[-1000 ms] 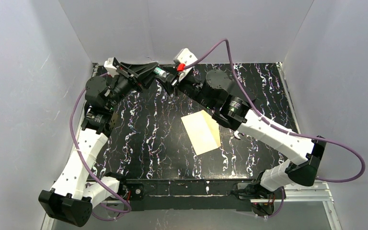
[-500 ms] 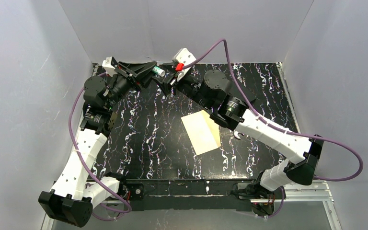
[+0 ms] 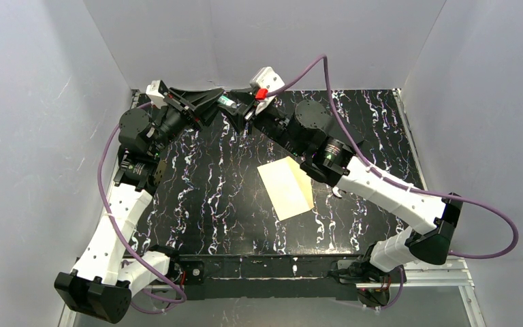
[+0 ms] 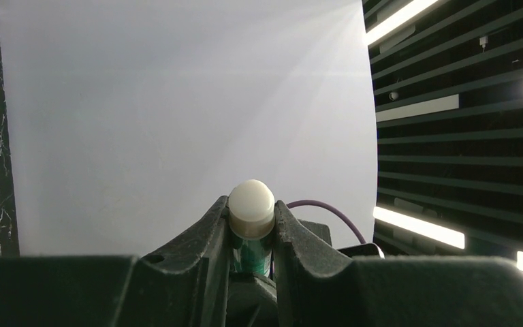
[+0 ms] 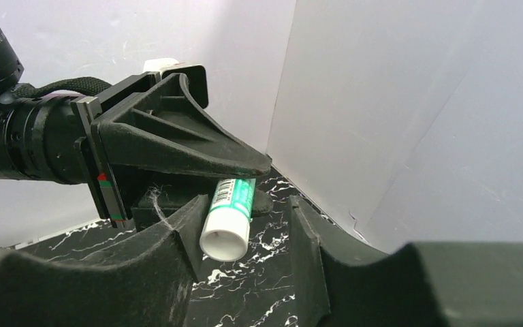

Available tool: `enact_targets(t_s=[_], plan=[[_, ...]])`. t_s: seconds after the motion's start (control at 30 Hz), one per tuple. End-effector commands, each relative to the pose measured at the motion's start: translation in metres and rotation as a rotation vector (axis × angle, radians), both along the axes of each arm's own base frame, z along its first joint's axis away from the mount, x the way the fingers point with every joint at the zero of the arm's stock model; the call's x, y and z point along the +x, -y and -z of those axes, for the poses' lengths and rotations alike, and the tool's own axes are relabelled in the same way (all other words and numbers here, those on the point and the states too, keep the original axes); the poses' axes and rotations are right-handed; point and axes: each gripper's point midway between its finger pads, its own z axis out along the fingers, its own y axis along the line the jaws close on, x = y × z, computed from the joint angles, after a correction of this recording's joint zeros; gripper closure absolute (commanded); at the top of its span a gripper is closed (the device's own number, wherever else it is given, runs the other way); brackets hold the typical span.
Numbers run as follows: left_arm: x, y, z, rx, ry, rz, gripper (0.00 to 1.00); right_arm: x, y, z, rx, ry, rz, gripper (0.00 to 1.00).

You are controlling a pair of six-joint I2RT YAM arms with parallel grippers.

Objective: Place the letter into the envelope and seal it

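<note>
Left gripper (image 4: pixel 250 208) clamps the glue stick (image 5: pixel 232 197); right gripper (image 5: pixel 246 218) straddles its white end, jaws apart. Closing off-centre could, I judge, twist the stick loose. Only the top view shows the envelope (image 3: pixel 282 192) mid-table, well apart from both grippers, with its open tan flap (image 3: pixel 306 182) along its right edge.

Matt paper envelope (image 3: pixel 282 191); glossy marbled table (image 3: pixel 204 197); smooth plastic tube (image 5: pixel 228 218)
</note>
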Motion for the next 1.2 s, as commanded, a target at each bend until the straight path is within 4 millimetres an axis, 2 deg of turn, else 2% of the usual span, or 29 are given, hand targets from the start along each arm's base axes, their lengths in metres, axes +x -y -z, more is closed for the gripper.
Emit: enact_targets(t_s=[0.0,0.13,0.3,0.43,0.47,0.5,0.57,0.63,0.77,1.07,1.17], plan=[[-0.020,-0.001,-0.024,-0.003,0.087,0.023,1.00,-0.001,0.014,-0.037,0.099,0.040,0.027,0.46],[-0.021,-0.001,-0.028,-0.002,0.097,0.025,1.00,0.003,0.011,-0.033,0.082,0.042,0.045,0.64],[-0.024,0.000,-0.031,0.006,0.114,0.033,1.00,0.006,0.011,-0.031,0.098,0.039,0.054,0.58],[-0.023,-0.002,-0.029,0.022,0.129,0.015,1.00,0.004,0.013,-0.035,0.103,0.039,0.053,0.95],[-0.022,-0.004,-0.027,0.024,0.131,-0.002,0.95,0.004,0.014,-0.035,0.101,0.037,0.054,0.99],[-0.020,-0.007,-0.025,0.030,0.137,-0.033,0.91,0.002,0.016,-0.034,0.097,0.036,0.050,0.99],[-0.016,-0.015,-0.020,0.060,0.164,-0.103,0.76,-0.002,0.018,-0.033,0.090,0.040,0.034,0.99],[-0.011,-0.018,-0.015,0.073,0.166,-0.141,0.65,-0.006,0.019,-0.028,0.079,0.036,0.022,0.99],[-0.007,-0.014,-0.014,0.110,0.187,-0.127,0.52,-0.011,0.018,-0.020,0.053,0.024,-0.006,0.99],[0.000,-0.008,-0.005,0.135,0.175,-0.105,0.48,-0.017,0.016,-0.017,0.045,0.004,-0.045,0.99],[0.002,-0.009,-0.005,0.124,0.163,-0.112,0.58,-0.017,0.015,-0.015,0.037,-0.007,-0.048,0.99]])
